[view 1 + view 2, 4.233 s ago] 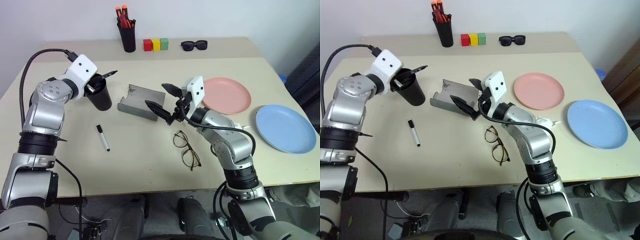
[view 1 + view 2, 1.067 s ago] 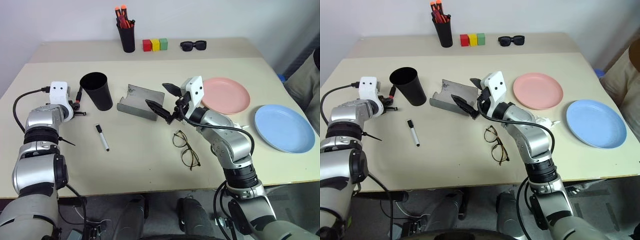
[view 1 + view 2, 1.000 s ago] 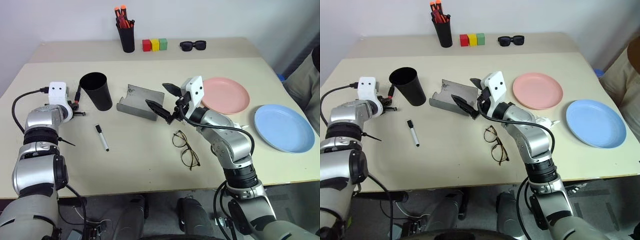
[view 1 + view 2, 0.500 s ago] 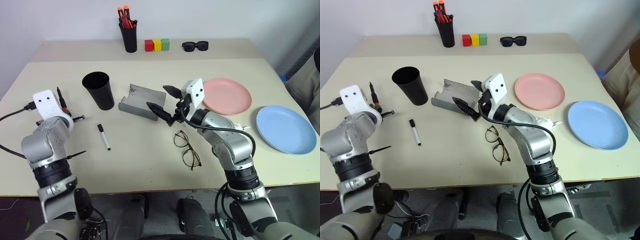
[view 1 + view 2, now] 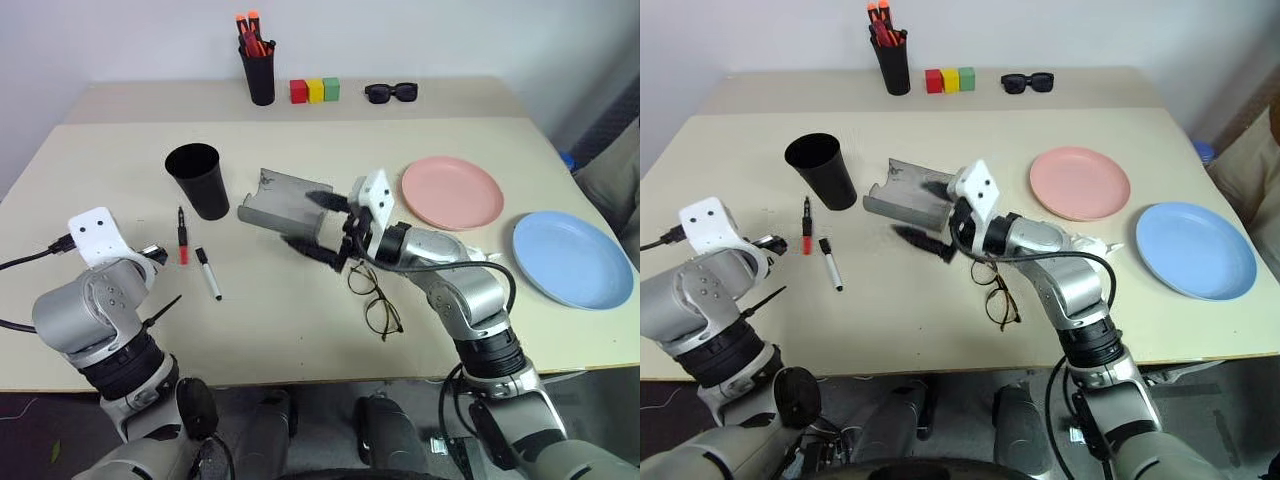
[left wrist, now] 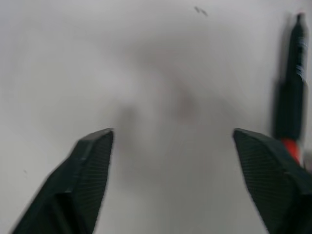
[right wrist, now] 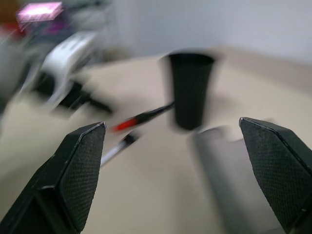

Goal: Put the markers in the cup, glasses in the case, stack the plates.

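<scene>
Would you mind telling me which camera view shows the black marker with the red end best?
The left eye view: the black marker with the red end lies whole on the table beside the white marker. The right eye view matches. Both wrist views show it blurred; the left wrist view cuts it off.

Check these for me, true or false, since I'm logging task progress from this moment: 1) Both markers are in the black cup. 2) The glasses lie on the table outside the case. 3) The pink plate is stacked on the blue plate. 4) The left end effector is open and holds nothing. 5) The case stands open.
1) False. The black marker with a red end and the white marker lie side by side on the table, near the cup.
2) True. The glasses lie in front of the case.
3) False. The pink plate and the blue plate lie apart.
4) True. The left end effector is open over bare table.
5) True.
</scene>
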`<state>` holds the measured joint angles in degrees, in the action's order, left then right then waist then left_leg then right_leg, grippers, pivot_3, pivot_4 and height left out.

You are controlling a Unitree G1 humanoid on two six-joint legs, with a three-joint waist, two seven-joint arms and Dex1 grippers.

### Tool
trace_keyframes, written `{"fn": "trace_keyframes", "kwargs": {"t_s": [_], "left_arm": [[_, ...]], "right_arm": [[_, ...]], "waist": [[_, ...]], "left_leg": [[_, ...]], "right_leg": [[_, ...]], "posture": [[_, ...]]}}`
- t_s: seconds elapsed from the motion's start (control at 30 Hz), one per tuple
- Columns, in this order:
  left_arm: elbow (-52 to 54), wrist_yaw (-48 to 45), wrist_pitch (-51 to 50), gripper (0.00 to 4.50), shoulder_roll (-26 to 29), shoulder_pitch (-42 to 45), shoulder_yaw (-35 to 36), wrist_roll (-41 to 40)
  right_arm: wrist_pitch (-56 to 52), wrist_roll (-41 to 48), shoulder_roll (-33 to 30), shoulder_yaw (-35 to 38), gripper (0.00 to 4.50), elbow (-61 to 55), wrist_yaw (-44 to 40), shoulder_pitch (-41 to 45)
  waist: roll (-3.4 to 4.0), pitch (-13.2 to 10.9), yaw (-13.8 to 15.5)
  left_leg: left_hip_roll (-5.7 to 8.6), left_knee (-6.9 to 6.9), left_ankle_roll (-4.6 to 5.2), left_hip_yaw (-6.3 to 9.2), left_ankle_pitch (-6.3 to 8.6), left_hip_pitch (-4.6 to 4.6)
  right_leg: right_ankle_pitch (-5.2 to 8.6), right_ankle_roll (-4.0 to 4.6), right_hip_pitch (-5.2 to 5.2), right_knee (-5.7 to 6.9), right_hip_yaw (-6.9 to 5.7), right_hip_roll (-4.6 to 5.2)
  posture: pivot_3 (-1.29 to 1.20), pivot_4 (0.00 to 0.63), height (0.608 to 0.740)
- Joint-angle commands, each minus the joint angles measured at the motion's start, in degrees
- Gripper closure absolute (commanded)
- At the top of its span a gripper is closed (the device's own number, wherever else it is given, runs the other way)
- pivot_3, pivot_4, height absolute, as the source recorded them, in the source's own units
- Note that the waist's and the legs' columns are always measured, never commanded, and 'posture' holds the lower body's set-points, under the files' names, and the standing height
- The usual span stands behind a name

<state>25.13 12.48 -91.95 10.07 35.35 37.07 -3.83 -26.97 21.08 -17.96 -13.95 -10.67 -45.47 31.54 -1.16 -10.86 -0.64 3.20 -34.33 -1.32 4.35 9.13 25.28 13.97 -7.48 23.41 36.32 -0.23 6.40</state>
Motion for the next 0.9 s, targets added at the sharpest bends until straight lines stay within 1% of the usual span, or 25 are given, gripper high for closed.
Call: {"fn": "trace_keyframes", "kwargs": {"t_s": [0.03, 0.27, 0.37, 0.5, 0.53, 0.6, 0.73, 0.77, 0.8, 0.9], "left_arm": [[-2.83, -1.42, 2.16, 0.7, 1.3, 2.7, -0.89, 0.49], [-13.95, -5.6, 8.22, 0.7, 2.88, 6.49, -5.58, -0.89], [-16.71, -5.88, 9.89, 0.7, 2.5, 7.6, -5.13, -0.9], [-21.92, -4.99, 11.9, 0.7, -0.11, 10.32, -0.93, -1.7], [-22.58, -4.68, 12.2, 0.92, -0.67, 10.72, -0.09, -1.74], [-23.69, -3.86, 12.67, 1.56, -1.56, 11.42, 1.48, -1.68], [-24.21, -2.32, 12.78, 3.52, -3.4, 12.78, 5.17, -2.21], [-24.13, -1.95, 12.79, 4.12, -3.51, 12.79, 5.33, -2.09], [-23.91, -1.35, 12.6, 4.49, -3.7, 12.85, 5.7, -1.89], [-22.52, 0.38, 13.73, 4.49, -3.32, 11.85, 4.74, -0.86]], "right_arm": [[2.42, -1.14, -0.87, -1.4, 0.0, -2.3, -2.12, 0.27], [3.7, -3.16, -0.22, -2.46, 0.0, -2.35, -1.47, -0.26], [3.7, -3.46, -0.16, -2.45, 0.0, -2.61, -1.06, -0.45], [3.71, -4.12, -0.41, -1.94, 0.0, -3.3, -0.11, -1.16], [3.71, -4.23, -0.45, -1.81, 0.0, -3.33, 0.05, -1.26], [3.7, -4.36, -0.52, -1.71, 0.0, -3.47, 0.33, -1.46], [3.72, -4.4, -0.52, -1.77, 0.0, -3.75, 0.66, -1.75], [3.74, -4.43, -0.5, -1.76, 0.0, -3.79, 0.7, -1.8], [3.76, -4.45, -0.47, -1.75, 0.0, -3.79, 0.75, -1.84], [3.98, -4.57, -0.38, -1.78, 0.0, -3.62, 0.88, -1.9]], "waist": [[0.0, 0.0, -0.05], [0.0, 0.0, -0.08], [0.0, 0.0, -0.09], [0.0, 0.0, -0.01], [0.0, 0.0, -0.03], [-0.01, 0.0, -0.07], [-0.01, 0.0, -0.07], [-0.01, 0.0, -0.08], [-0.01, 0.0, -0.06], [-0.01, 0.0, -0.09]], "left_leg": [[0.0, 0.01, 0.0, 0.0, 0.0, 0.0], [-0.01, 0.03, -0.02, 0.01, -0.01, 0.0], [-0.01, 0.03, -0.02, 0.04, -0.01, 0.0], [-0.01, 0.04, -0.02, 0.1, -0.02, 0.0], [-0.01, 0.04, -0.02, 0.1, -0.02, 0.01], [0.0, 0.03, -0.02, 0.09, -0.02, 0.01], [-0.01, 0.04, -0.02, 0.1, -0.02, 0.01], [0.0, 0.04, -0.02, 0.09, -0.02, 0.01], [0.0, 0.04, -0.02, 0.09, -0.02, 0.01], [0.0, 0.04, -0.02, 0.08, -0.02, 0.01]], "right_leg": [[0.0, 0.0, 0.0, 0.0, 0.0, 0.0], [0.0, 0.0, 0.03, 0.01, 0.0, 0.0], [0.0, 0.0, 0.03, 0.01, 0.0, 0.0], [0.0, 0.0, 0.04, 0.01, 0.0, 0.0], [0.0, 0.0, 0.03, 0.0, 0.0, 0.01], [-0.01, -0.01, 0.03, -0.01, 0.0, 0.03], [-0.01, -0.01, 0.04, 0.0, 0.0, 0.03], [-0.01, -0.01, 0.03, 0.0, 0.0, 0.03], [-0.01, -0.01, 0.03, 0.0, 0.0, 0.03], [-0.01, -0.01, 0.02, 0.0, 0.0, 0.03]], "posture": [[0.0, 0.15, 0.74], [0.0, 0.15, 0.74], [0.0, 0.15, 0.74], [0.0, 0.15, 0.74], [0.0, 0.15, 0.74], [0.0, 0.15, 0.74], [0.0, 0.15, 0.74], [0.0, 0.15, 0.74], [0.0, 0.15, 0.74], [0.0, 0.15, 0.74]]}}
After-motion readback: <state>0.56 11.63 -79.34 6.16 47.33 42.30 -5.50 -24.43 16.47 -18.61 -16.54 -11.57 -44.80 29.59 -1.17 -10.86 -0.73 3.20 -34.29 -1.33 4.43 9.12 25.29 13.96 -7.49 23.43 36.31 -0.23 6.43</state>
